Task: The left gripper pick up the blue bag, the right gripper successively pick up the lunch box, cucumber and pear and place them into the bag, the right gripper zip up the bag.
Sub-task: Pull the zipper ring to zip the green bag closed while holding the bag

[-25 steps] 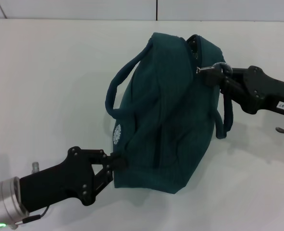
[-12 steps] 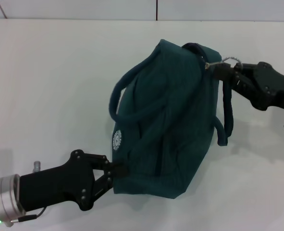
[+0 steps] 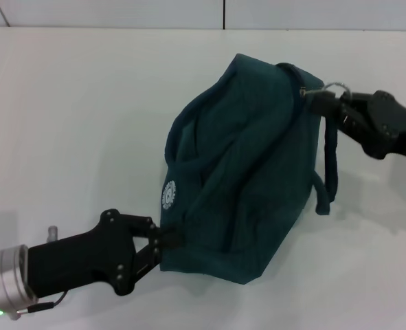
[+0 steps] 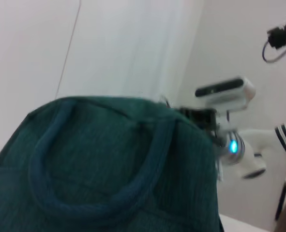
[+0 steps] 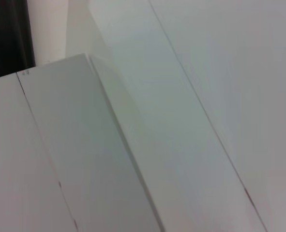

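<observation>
Blue bag (image 3: 240,172), really a dark teal cloth, sits on the white tabletop (image 3: 72,117) at the middle of the head view, stretched between the two arms; nearest, the left gripper (image 3: 160,240) is closed on the bag's lower near corner, just under a round white logo patch (image 3: 168,194); farther off, the right gripper (image 3: 326,104) is pinched on the zipper pull ring (image 3: 330,87) at the bag's far top end, so the zip-up step looks to be in hand.

The bag looks soft and floppy, creasing and sagging wherever it is pulled; its bulging sides suggest some load inside, though no contents can be seen; the fabric should give a sure hold, and the corner seam, the straps and the pull ring seem the best places to take it; I judge that the corner must be held taut or the cloth will bunch against the slider.

By count: one bag, two carry straps (image 3: 330,165), one pull ring, two grippers; no lunch box, cucumber or pear is in view.
</observation>
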You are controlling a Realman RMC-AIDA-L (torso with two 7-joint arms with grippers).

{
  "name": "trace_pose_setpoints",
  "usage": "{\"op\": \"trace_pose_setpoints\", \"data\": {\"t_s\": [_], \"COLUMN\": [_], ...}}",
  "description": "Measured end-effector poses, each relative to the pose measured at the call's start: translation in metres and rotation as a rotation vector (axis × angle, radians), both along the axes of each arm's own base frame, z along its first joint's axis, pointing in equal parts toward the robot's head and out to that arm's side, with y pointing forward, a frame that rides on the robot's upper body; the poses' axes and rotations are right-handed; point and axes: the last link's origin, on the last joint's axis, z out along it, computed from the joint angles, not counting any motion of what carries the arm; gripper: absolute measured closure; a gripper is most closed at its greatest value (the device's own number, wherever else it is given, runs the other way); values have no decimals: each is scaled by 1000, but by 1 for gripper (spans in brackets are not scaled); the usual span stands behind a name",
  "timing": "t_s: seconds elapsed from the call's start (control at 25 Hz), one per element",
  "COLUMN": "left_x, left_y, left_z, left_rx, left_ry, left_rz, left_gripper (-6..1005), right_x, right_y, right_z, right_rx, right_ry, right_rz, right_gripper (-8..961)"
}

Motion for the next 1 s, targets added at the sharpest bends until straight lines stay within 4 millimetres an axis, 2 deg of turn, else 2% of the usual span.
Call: {"op": "trace_pose_setpoints", "data": {"t_s": [0.2,0.68,0.88,1.0], "left_x": [11,31,32,32], "left_y": [6,10,14,18], "left_z": [-3,-21,-22,-20], "left_rx": [58,74,101,137], "left_ry": [-71,-142,-185,-214], "left_rz": [25,27,74,111], "left_gripper": [938,593,384,390], "right_x": [1,4,4,5], "right_y": [-2,-5,-5,-6], "right_z": [-7,-10,-11,-12], "right_rx": [-18,-23,-24,-22], "right_ry": [-16,-22,-23,-24], "right_rz": [1,-8,-10,-11], "right_gripper": [906,904,903,903]}}
